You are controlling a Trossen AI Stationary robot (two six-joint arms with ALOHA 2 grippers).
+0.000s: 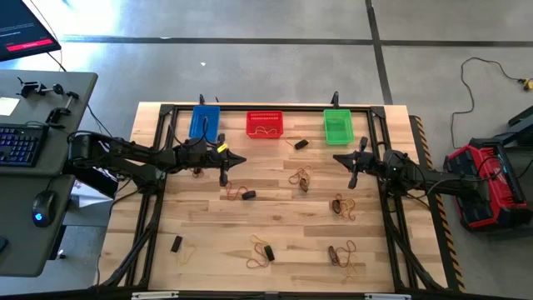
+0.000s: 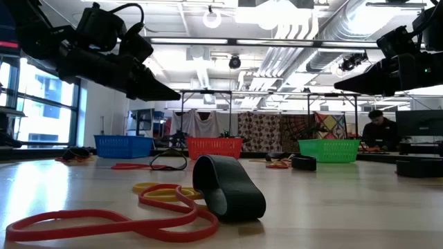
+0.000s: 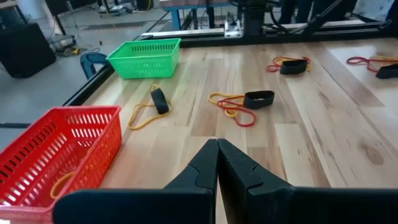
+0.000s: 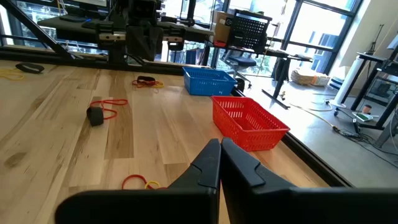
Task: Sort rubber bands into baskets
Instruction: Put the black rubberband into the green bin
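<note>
— Bands first: where do the rubber bands (image 1: 240, 192) lie from each arm?

— Scattered over the middle and lower part of the table (image 1: 200, 258) in the high view. The closest cluster to the left gripper (image 1: 223, 178) sits just below and slightly right of its tip, a dark thick loop beside orange ones. The right gripper (image 1: 352, 179) has a cluster (image 1: 342, 205) below it, a little to the left of its tip, about as near.

— And the baskets?

— In a row along the upper edge of the table: the blue basket (image 1: 204, 122) at the left, the red basket (image 1: 265, 124) in the centre, the green basket (image 1: 338, 126) at the right. The red one already shows a thin band inside.

— Which arm goes first, in your view?

— Either could; each has a cluster close under it. The left is nearer blue and red, the right nearer green.

— Fingers?

— Both pairs are pressed fully together, holding nothing and touching nothing; each wrist view shows the tips meeting above bare wood. They would need to part before any pick.
</note>
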